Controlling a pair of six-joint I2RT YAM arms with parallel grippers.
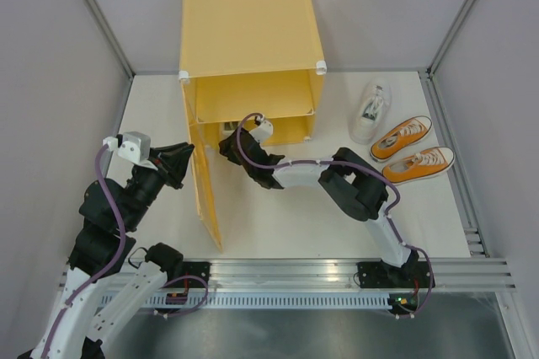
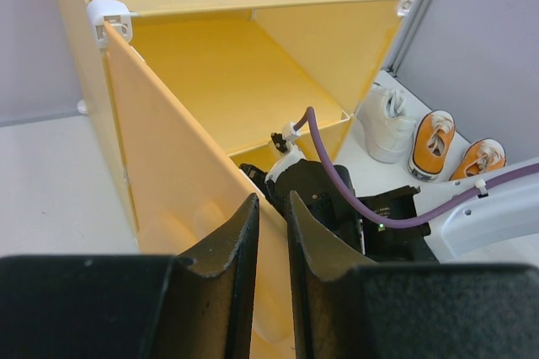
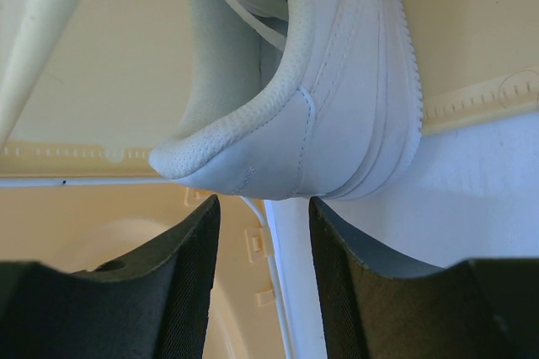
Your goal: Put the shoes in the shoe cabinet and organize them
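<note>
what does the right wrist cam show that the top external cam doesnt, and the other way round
Only right wrist: the heel of a white sneaker, close up, just beyond the open right claw. Only top external: the orange pair, a second white sneaker beside it, and the left claw gripping the door open. Both: the yellow cabinet.

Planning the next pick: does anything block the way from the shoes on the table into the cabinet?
Nothing lies on the table between the white sneaker, the orange pair and the cabinet. Its door is open, pinched by the left gripper. Only the right gripper occupies the lower opening, jaws apart behind the other white sneaker.
</note>
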